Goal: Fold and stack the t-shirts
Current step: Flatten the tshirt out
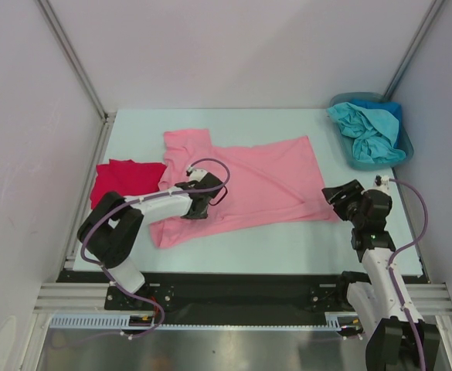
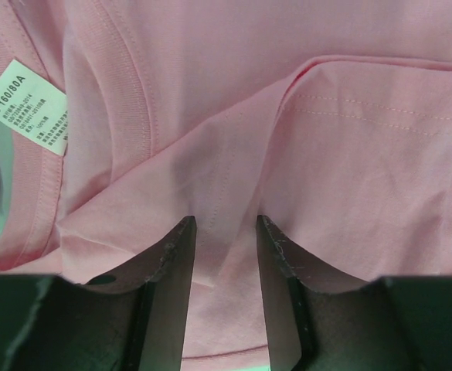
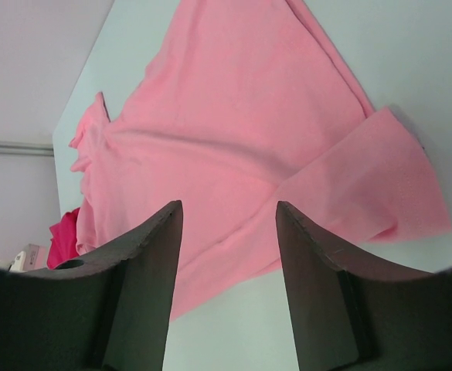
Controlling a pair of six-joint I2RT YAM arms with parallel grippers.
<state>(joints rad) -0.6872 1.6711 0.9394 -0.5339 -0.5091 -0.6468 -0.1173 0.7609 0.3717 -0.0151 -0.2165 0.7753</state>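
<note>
Pale table [image 1: 287, 247] with pink t-shirt [image 1: 264, 178], red t-shirt [image 1: 125, 179], teal bin [image 1: 372, 165]

The right gripper [image 3: 229, 210] has bare table [image 1: 287, 249] beneath and behind it, the pink shirt [image 1: 264, 179] spread ahead and the bin [image 1: 408, 145] close by; the red shirt [image 1: 125, 179] lies near the left gripper's [image 2: 226, 226] left.

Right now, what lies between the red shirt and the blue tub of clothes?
The pink shirt, spread out on the tabletop, fills most of that stretch. The top view shows it.
</note>
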